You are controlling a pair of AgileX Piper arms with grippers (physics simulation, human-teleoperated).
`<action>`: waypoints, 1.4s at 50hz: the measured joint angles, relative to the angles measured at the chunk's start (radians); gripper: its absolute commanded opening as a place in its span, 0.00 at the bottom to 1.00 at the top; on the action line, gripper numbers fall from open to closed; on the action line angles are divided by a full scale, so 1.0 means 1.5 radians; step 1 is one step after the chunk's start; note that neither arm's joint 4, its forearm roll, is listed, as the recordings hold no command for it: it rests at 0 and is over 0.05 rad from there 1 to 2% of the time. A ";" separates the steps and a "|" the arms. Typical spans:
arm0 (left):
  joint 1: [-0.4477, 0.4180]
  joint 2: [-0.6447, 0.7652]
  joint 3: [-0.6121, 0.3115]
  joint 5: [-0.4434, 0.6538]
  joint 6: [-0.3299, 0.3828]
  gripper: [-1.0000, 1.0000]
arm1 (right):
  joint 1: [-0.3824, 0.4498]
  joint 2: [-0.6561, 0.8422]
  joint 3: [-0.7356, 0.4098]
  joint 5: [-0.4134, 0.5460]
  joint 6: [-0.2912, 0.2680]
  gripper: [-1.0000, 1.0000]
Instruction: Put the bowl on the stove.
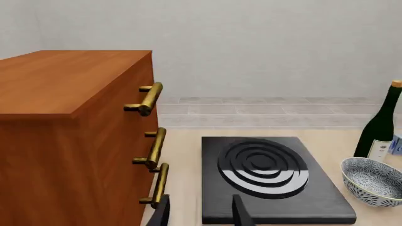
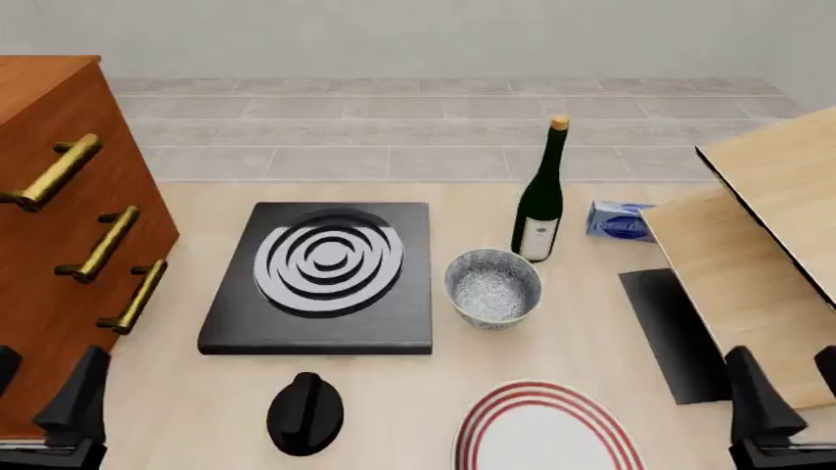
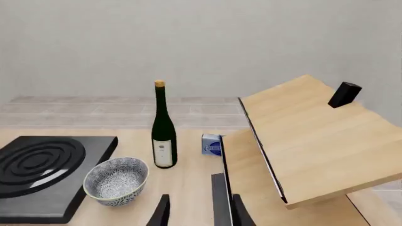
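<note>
Front view: I see the bowl [image 2: 494, 287] on the desk [image 2: 601, 343] just right of the stove [image 2: 323, 277]; both arms' jaws open, empty.

bowl [image 2: 494, 286]: glazed, speckled | stove [image 2: 324, 277]: matt black | cabinet [image 2: 53, 215]: wood, brass handles

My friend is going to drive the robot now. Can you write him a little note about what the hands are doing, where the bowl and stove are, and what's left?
Left gripper: open, holding nothing, low at the near left beside the brown wooden drawer cabinet.
Right gripper: open, holding nothing, low at the near right.
The small round speckled grey-white bowl stands upright on the table, just right of the flat square black stove and in front of the dark green wine bottle.
The stove's ringed burner has nothing on it.
Done: nothing yet.
Left: grasp the bowl, probably with the right gripper, lift it and set it on the burner.
</note>
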 measured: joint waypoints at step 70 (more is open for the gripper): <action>0.000 0.003 -0.002 -0.001 0.000 1.00 | 0.194 0.529 -0.186 -0.091 -0.002 1.00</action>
